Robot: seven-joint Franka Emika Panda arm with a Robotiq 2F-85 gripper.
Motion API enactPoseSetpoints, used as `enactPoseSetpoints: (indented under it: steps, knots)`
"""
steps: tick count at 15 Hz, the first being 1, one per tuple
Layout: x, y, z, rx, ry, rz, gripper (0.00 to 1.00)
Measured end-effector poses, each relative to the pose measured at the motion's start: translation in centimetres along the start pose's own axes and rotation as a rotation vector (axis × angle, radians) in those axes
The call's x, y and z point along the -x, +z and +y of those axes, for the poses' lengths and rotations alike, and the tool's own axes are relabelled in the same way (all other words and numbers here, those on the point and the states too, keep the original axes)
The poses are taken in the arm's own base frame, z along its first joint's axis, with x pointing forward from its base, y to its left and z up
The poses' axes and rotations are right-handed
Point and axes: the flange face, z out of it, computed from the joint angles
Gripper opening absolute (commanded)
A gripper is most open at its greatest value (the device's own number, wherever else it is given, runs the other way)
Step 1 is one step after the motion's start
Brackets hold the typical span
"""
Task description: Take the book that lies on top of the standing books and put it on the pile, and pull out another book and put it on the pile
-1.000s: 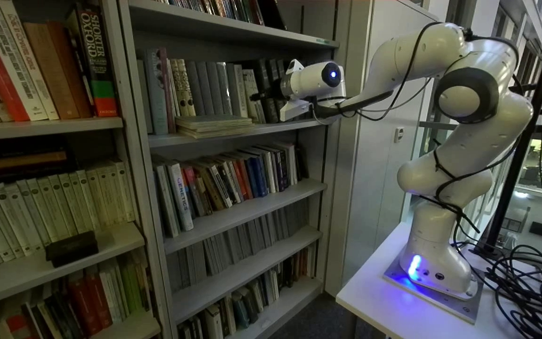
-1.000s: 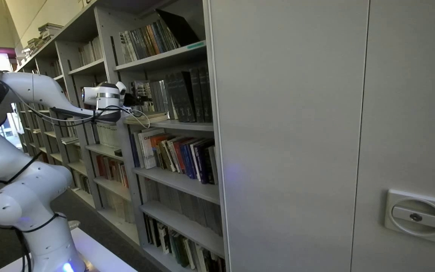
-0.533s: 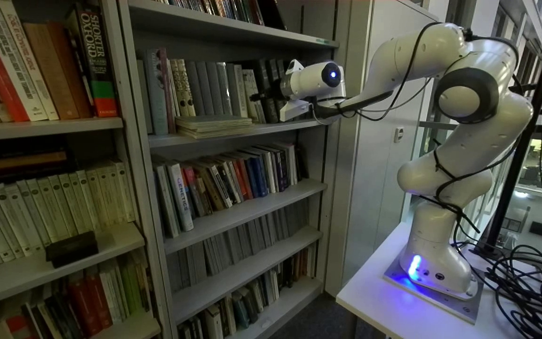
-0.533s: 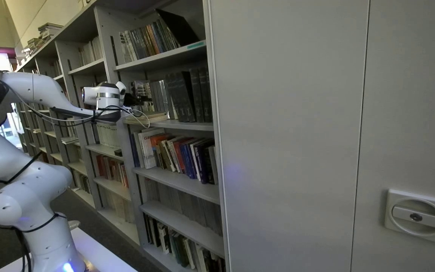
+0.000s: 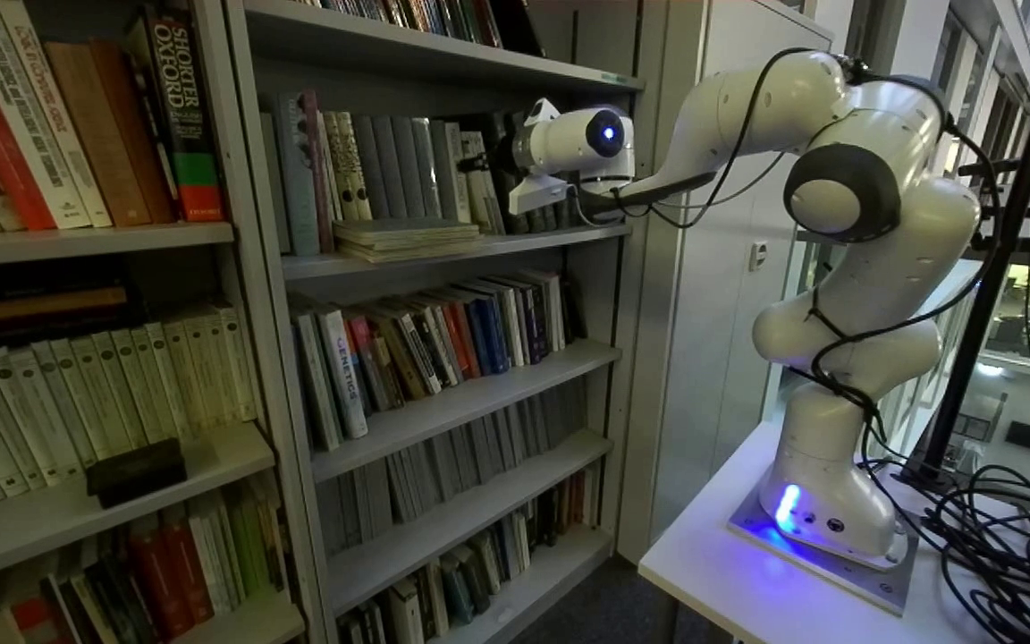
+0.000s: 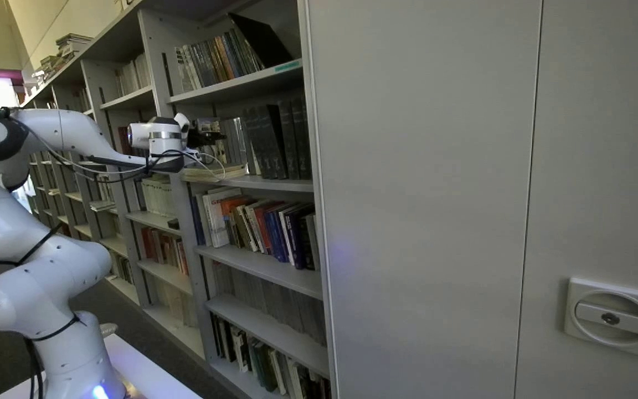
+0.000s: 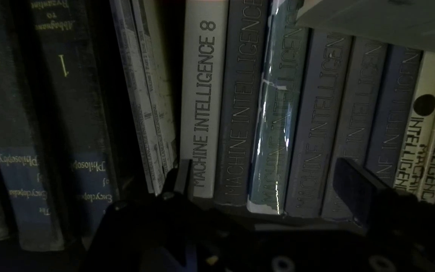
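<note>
"Grey, white and beige standing books (image 5: 399, 170) are lining part of an upper shelf (image 5: 560, 238)."

"Where is the pile (image 5: 408, 240) sitting?"

"It is lying flat on that shelf, tan-olive on top, in front of them."

"And the gripper (image 7: 267, 175)?"

"It is facing the grey ones in the wrist view, its fingers (image 7: 359, 192) standing wide apart; whether they are touching, I cannot tell."

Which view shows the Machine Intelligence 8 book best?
The wrist view: the Machine Intelligence 8 book shows close up there, its spine title legible. Both exterior views show the standing books, but titles are too small to read, so I can't single it out.
</note>
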Motion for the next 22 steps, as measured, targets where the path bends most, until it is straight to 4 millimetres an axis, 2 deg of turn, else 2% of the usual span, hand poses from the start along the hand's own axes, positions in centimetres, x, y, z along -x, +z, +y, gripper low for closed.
enactPoseSetpoints:
  steps: [5, 10, 11, 15, 22]
  knots:
    - [0.6, 3.2, 0.6, 0.04, 0.012, -0.007, 1.0]
    - [1.0, 5.7, 2.5, 0.104, 0.007, -0.003, 0.98]
    - [1.1, 6.0, 2.7, 0.115, 0.003, -0.001, 0.96]
    - [1.2, 6.9, 3.2, 0.142, -0.014, 0.007, 0.98]
    - [1.3, 7.4, 3.2, 0.164, -0.029, 0.017, 0.98]
